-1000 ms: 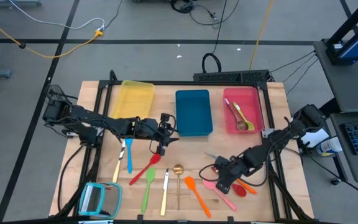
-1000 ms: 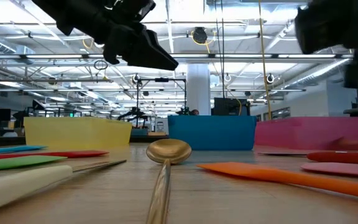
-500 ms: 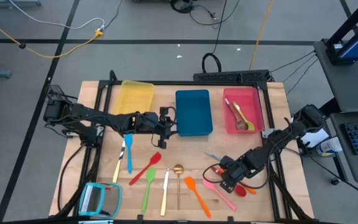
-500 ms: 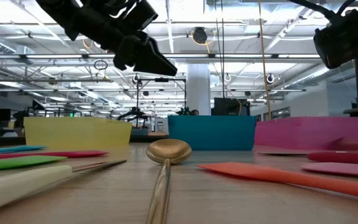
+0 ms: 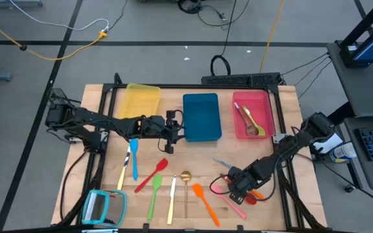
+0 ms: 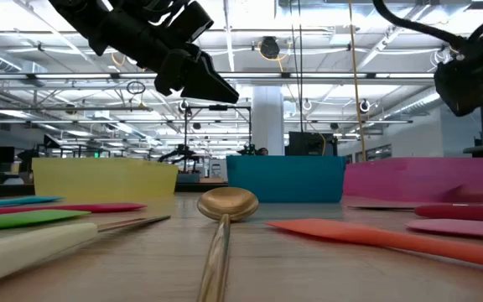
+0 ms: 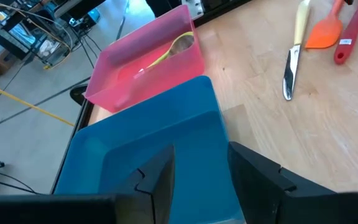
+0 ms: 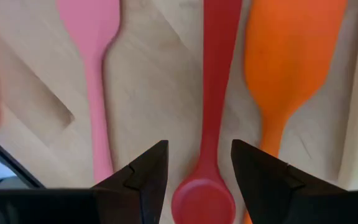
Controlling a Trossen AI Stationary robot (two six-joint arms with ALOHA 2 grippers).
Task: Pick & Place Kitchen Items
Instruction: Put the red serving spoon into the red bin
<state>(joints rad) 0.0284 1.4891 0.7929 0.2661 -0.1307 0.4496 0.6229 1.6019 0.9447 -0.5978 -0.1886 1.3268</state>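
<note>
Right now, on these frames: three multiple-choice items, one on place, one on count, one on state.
1. The right end effector hangs over:
A. yellow tray
B. red plastic spoon
C. teal-framed square

2. Rectangular trays along the table's far side:
A. two
B. three
C. four

3. The blue rectangular tray is:
A. empty
B. holding a fork
C. overturned

Answers:
1 B, the red plastic spoon lies between its open fingers in the right wrist view.
2 B, yellow, blue and pink-red in the high view.
3 A, only bare blue floor shows.

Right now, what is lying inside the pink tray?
Inside the pink tray lie a yellow-green spoon and a brown utensil, side by side. What the brown one's head is cannot be told. The left wrist view shows only the spoon; the tray wall hides the rest.
</note>
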